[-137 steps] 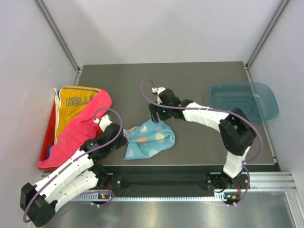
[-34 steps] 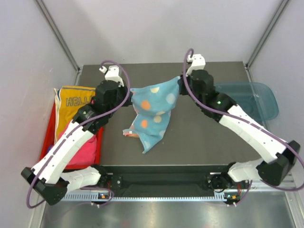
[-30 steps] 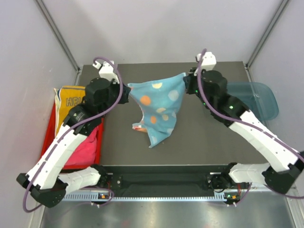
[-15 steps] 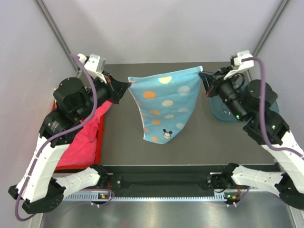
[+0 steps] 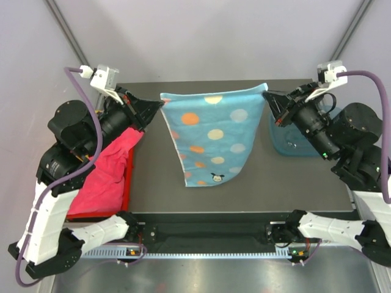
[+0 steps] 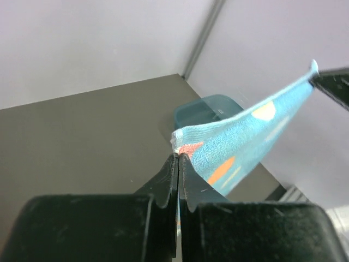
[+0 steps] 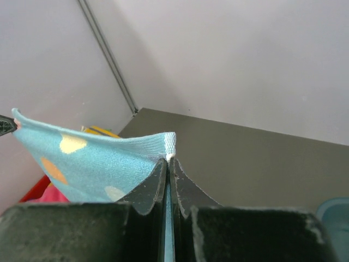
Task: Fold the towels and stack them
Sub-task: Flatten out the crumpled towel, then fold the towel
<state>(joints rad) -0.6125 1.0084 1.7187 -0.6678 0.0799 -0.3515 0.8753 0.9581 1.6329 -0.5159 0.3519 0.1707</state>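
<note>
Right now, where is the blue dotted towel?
In the top view the dotted towel hangs spread above the table, its upper corners pinched by the left gripper and right gripper, between the red tray and teal bin.

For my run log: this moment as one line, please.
left pincer: shut on dotted towel | right pincer: same towel | towel: held spread

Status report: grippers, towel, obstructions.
Both shut: left gripper, right gripper, on dotted towel top corners. Towel spread, hanging over table. Off to sides: teal bin, pink towel.

High, apart: left end effector (image 5: pixel 159 106), right end effector (image 5: pixel 268 96) (both clamped).
</note>
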